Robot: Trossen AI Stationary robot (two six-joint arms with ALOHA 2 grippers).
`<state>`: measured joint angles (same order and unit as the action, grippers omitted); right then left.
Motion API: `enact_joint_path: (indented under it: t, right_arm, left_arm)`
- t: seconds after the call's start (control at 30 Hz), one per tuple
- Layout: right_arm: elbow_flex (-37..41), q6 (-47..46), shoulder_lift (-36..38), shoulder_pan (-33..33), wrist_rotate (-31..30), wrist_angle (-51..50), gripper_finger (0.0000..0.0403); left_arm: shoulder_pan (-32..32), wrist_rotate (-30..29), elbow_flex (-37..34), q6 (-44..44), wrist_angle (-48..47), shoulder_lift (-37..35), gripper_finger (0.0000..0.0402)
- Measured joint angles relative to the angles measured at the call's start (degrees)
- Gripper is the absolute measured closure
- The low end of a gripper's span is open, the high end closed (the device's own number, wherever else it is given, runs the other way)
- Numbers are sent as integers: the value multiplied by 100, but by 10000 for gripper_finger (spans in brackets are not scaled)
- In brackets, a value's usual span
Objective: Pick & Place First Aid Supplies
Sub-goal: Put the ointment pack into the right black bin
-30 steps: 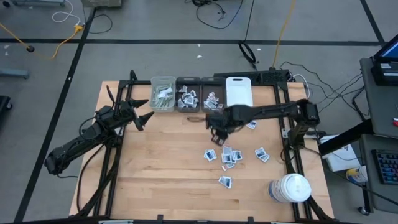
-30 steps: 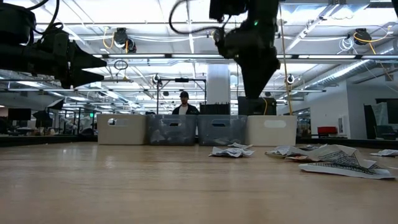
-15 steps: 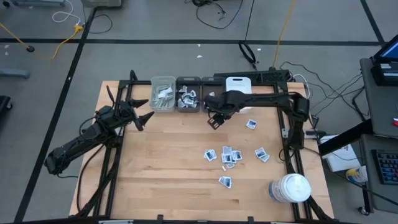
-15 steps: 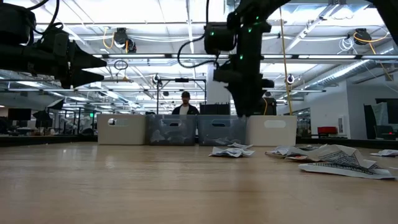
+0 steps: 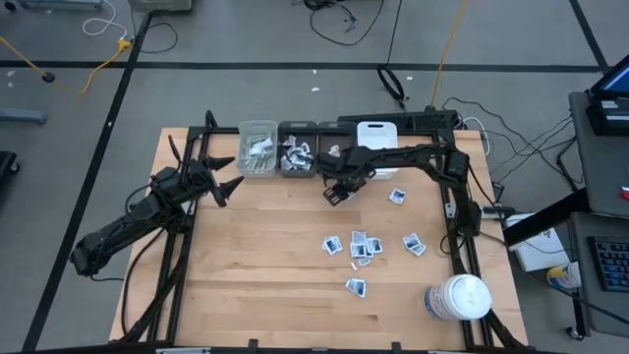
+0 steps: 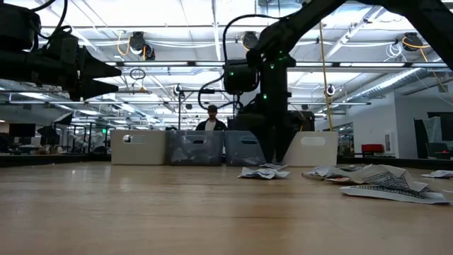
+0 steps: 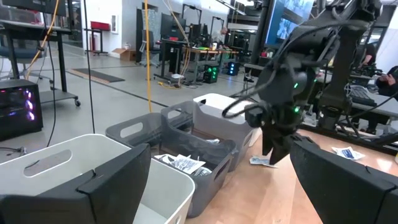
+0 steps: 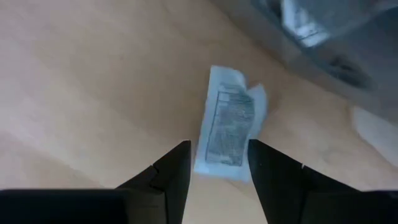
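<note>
One white sachet with dark print [image 8: 227,121] lies flat on the wood just in front of the grey bins; it also shows in the low view [image 6: 263,172]. My right gripper [image 8: 217,167] hangs over it pointing down, open, one finger on each side of the sachet's near end and above it. In the high view the right gripper [image 5: 336,191] stands by the middle bins. More sachets [image 5: 359,246] lie scattered at the table's right middle. My left gripper [image 5: 224,183] waits at the left, level and open, with nothing in it.
Along the far edge stand a white bin with pale strips [image 5: 257,149], two grey bins [image 5: 297,157] with sachets, and another white bin [image 5: 377,146]. A large white jar [image 5: 458,297] sits at the near right corner. A person shows in the room beyond the bins [image 6: 211,119].
My right gripper has travelled from above the scattered sachets toward the far edge and come down over the lone sachet in front of the grey bins, rolling a little as it went. Its fingers have kept the same gap.
</note>
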<state>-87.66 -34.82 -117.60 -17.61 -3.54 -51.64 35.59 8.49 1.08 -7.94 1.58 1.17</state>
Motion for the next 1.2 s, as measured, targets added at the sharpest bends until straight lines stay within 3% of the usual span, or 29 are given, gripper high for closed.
enact_joint_path:
  t: [0.43, 0.77, 1.2]
  right_arm:
    - [105, -204, -51, -2, 188, -38, 259]
    - [105, -5, -48, 202, 224, -296, 393]
    - [114, 1146, 950, 952, 306, -1088, 401]
  left_arm:
    - [0, 0, 0, 0, -2, 11, 9]
    - [0, -2, 1, 0, -2, 11, 9]
    - [0, 0, 1, 0, -2, 9, 9]
